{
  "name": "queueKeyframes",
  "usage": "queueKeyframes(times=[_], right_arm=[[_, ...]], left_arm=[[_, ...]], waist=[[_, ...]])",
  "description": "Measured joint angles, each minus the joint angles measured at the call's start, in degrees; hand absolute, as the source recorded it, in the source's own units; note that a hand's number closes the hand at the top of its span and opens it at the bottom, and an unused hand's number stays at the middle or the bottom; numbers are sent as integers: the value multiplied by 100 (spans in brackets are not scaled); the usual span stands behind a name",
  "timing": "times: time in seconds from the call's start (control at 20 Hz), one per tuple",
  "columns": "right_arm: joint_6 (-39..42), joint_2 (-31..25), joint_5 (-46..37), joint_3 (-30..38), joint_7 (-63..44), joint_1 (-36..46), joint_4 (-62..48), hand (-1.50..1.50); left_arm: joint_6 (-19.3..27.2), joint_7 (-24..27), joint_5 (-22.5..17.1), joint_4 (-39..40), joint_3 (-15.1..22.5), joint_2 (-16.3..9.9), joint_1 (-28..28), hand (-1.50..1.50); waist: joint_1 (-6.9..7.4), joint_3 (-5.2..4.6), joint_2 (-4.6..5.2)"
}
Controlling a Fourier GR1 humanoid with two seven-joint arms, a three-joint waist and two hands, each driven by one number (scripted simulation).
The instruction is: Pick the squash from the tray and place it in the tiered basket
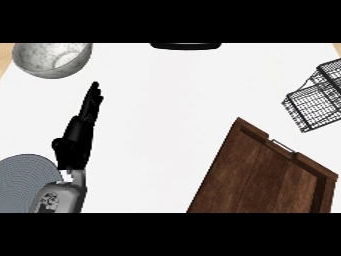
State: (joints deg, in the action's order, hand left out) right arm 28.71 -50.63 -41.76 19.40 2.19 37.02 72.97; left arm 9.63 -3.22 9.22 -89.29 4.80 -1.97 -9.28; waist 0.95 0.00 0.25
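A dark wooden tray [265, 175] with a metal handle lies at the lower right of the white counter, and no squash shows on it. The black wire tiered basket [326, 92] stands at the right edge, beyond the tray. My left hand [78, 135] rests open at the lower left, fingers straight and pointing up, holding nothing. My right hand is not in view, and no squash is visible anywhere.
A speckled grey bowl [52, 58] sits at the top left. A grey ribbed plate [14, 182] lies at the lower left, partly under my left forearm. A dark object [185, 45] peeks in at the top edge.
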Motion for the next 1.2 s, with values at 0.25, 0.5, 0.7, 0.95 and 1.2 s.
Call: queueKeyframes(times=[0.25, 0.5, 0.7, 0.95, 1.2], right_arm=[[-313, 121, -103, 5, 154, 373, -1092, -150], [-252, 302, 202, 292, 146, 617, -1914, -150], [-257, 345, 518, 607, 254, 886, -2504, -150], [-456, 153, 986, 1298, -42, 1259, -3005, -150], [-445, -526, 1319, 1953, -213, 1263, -3681, -150]], left_arm=[[33, 77, 8, 108, -31, 50, -52, 0], [-9, -33, 20, -129, 17, 17, 108, 0], [-23, 38, 26, -153, 3, -6, 194, 0], [-27, -18, 32, -175, 4, -2, 213, 0], [-24, 74, 2, -18, -80, -2, 98, 0]], waist=[[16, 0, 5], [17, 3, -2], [15, 3, -1], [1, 3, -2], [-46, 4, 8]])
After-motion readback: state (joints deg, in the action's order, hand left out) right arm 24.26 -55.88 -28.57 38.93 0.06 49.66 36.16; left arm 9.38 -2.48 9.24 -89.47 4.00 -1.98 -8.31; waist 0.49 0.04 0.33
